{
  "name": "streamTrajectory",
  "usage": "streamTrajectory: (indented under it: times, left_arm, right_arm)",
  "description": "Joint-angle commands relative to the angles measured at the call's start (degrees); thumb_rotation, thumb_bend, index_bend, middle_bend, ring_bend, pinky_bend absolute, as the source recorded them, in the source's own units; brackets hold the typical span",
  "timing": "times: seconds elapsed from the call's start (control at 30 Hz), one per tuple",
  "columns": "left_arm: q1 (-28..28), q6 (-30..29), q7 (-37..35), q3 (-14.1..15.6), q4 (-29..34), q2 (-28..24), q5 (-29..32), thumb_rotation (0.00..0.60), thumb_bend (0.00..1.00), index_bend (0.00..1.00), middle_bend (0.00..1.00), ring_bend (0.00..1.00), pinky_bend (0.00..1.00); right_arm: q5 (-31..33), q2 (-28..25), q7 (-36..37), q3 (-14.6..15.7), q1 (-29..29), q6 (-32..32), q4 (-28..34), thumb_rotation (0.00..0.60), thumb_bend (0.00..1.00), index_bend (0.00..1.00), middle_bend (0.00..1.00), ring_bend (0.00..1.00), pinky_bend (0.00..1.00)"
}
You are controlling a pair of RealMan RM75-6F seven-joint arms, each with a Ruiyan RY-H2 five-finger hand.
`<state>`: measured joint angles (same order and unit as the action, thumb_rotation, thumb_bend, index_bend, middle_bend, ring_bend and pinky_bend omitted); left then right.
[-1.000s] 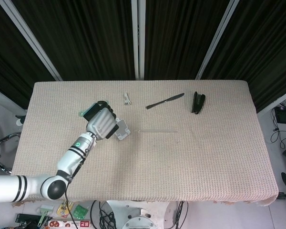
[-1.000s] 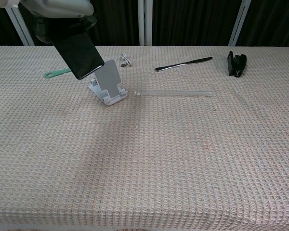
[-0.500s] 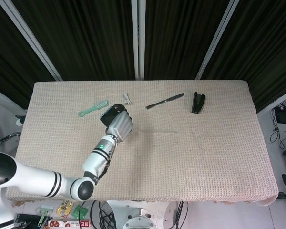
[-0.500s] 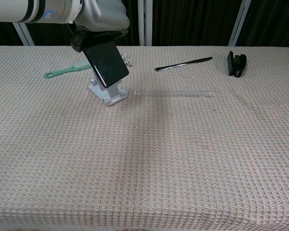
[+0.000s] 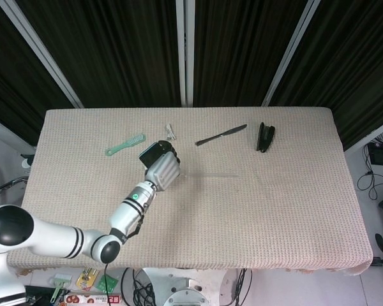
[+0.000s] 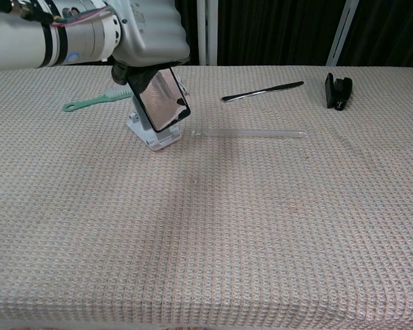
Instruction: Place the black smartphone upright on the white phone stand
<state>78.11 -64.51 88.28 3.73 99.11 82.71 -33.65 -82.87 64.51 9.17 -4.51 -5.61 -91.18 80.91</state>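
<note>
Left hand (image 6: 146, 38): grips the top of the black glossy smartphone (image 6: 163, 100) — phone hangs tilted below it.
White plastic phone stand (image 6: 151, 135): directly behind the phone's lower edge — contact unclear.

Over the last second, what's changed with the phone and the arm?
The left hand, gripping the black smartphone, carried it from left of the white phone stand rightward and down; the phone now hangs tilted right in front of the stand's backrest, whether resting on it I cannot tell. The stand, green comb, knife, clear tube and black clip stayed put.
</note>
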Motion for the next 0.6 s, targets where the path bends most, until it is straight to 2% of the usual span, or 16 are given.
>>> streamTrajectory:
  times: [0.03, 0.6]
  left_arm:
    - [-0.97, 0.54, -1.38, 1.5, -2.08, 0.97, -1.75, 0.6, 0.43, 0.52, 0.55, 0.44, 0.4]
    - [-1.67, 1.92, -1.49, 3.51, -7.28, 3.92, -4.86, 0.6, 0.45, 0.52, 0.55, 0.44, 0.4]
  right_arm:
    - [0.19, 0.13, -0.11, -0.02, 0.07, 0.24, -0.21, 0.6, 0.2, 0.0, 0.0, 0.0, 0.0]
    - [1.37, 0.36, -0.13, -0.83, 0.09, 0.46, -0.96, 0.6, 0.2, 0.0, 0.0, 0.0, 0.0]
